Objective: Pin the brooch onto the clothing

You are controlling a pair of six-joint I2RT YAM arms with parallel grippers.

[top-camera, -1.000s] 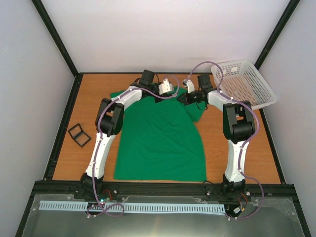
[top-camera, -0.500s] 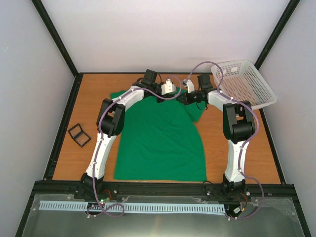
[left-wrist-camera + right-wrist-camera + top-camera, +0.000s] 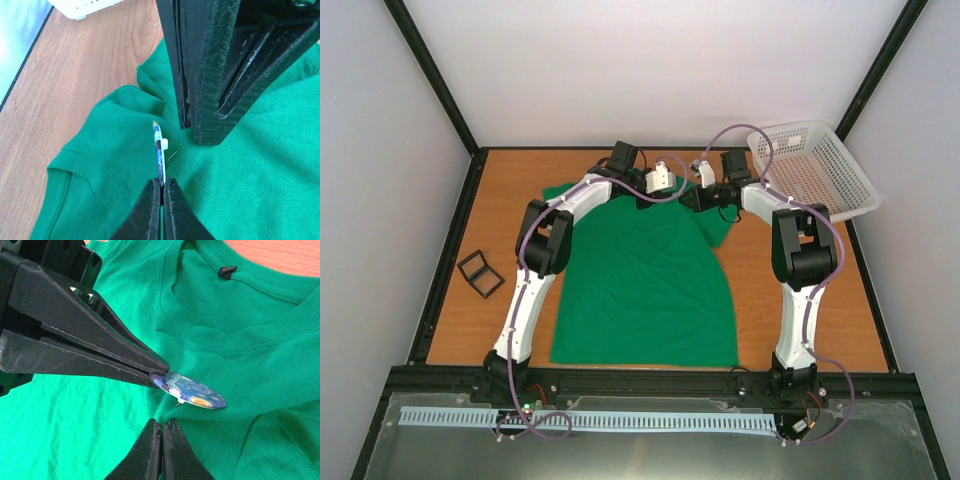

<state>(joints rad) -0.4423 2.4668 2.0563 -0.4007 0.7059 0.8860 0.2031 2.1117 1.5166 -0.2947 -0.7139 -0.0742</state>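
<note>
My left gripper (image 3: 152, 374) is clamped on the rim of the brooch (image 3: 192, 391). It holds the brooch tilted, painted face up, just above the shirt (image 3: 75, 440) and a little below the collar (image 3: 200, 337), off toward one shoulder. The pin (image 3: 177, 402) hangs free under the back. My right gripper (image 3: 161, 426) is closed, its tips just beside that pin. I see nothing between them, and I cannot tell whether they nip any cloth. To do this step well, I judge the cloth must be steadied first, with the right tips pressing or bunching a small ridge next to the pin. I would then bring the brooch down at a shallow angle, point leading, so it goes through only the top layer and comes out again. The rim grip is thin, so I would go slowly, because a sideways shove could twist the brooch out.
</note>
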